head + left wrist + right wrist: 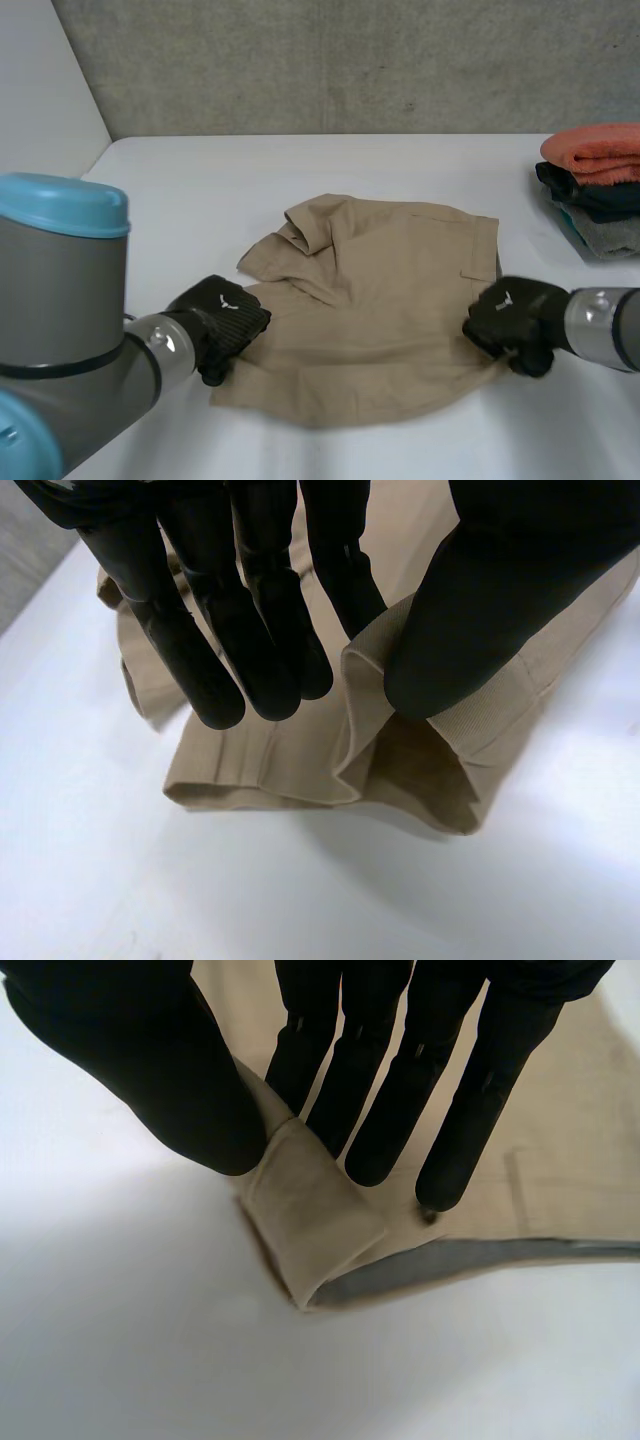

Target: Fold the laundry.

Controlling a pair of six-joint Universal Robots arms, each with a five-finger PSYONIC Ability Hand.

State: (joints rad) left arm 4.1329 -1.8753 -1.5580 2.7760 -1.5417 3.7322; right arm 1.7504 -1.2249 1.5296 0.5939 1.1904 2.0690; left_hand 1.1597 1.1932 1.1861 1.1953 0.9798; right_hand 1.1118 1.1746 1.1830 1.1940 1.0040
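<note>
Pinching one tan shorts (380, 300) edges with clamped fingers (265, 650): left hand (225, 320), right hand (512, 318); one folded stack (600, 190) apart.

Shorts (390, 300) on table (200, 180), clothes stack (598, 190) right.

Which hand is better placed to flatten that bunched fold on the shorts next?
Left, probably: the left hand pinches the shorts beside the bunched fold; the right hand pinches the opposite edge.
</note>
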